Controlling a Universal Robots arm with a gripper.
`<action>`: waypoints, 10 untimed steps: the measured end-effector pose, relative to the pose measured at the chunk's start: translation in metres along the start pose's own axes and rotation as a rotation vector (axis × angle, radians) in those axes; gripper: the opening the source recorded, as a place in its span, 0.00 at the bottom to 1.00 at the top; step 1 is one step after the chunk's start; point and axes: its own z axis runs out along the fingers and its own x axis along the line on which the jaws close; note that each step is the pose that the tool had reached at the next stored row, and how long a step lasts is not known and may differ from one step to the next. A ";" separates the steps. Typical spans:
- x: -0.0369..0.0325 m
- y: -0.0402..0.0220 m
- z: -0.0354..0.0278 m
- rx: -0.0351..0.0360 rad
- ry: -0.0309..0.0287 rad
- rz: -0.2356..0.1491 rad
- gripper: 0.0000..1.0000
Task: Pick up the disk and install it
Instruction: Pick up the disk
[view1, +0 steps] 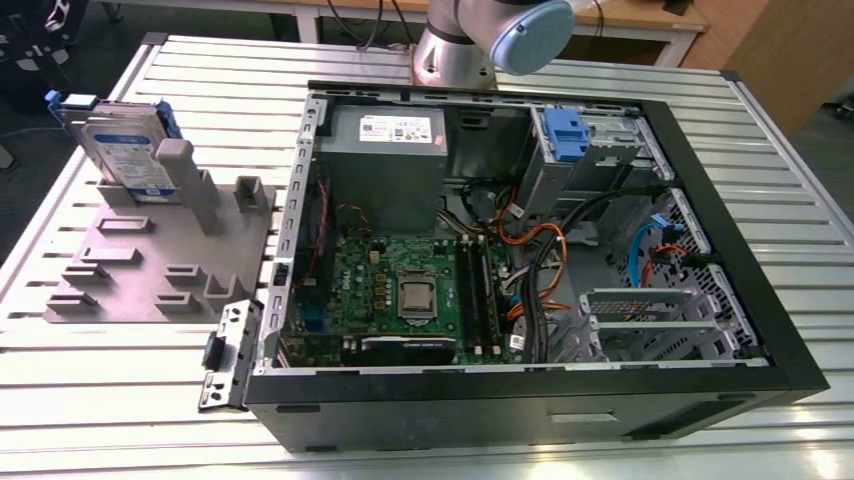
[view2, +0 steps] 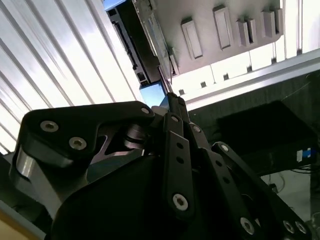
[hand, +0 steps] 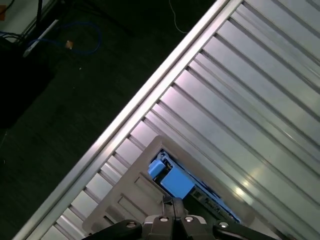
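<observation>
The disk (view1: 124, 150), a silver drive with a white-and-blue label in a blue carrier, stands on edge in a slot of the grey fixture (view1: 147, 270) at the exterior view's left. Its blue end points up (hand: 171, 181). In both wrist views my gripper (hand: 172, 202) hangs just above that blue end, fingertips together and nothing between them. A sliver of the disk's blue (view2: 151, 95) shows just beyond the gripper (view2: 169, 97). The arm's elbow (view1: 531, 35) rises at the back of the table.
An open computer case (view1: 747, 330) lies on the slatted metal table (view1: 107, 400), with the motherboard (view1: 400, 290), grey power supply (view1: 387, 130) and a blue-tabbed carrier (view1: 566, 135) in its drive bay. The fixture has several raised blocks and posts (view1: 180, 185). Dark floor lies beyond the table edge (hand: 75, 75).
</observation>
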 end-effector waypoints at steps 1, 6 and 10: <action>0.0000 0.0000 0.0000 0.0000 0.0006 -0.014 0.11; 0.0000 0.0000 0.0000 0.0004 0.0035 -0.082 0.11; 0.0000 0.0000 0.0000 0.0006 0.0057 -0.134 0.11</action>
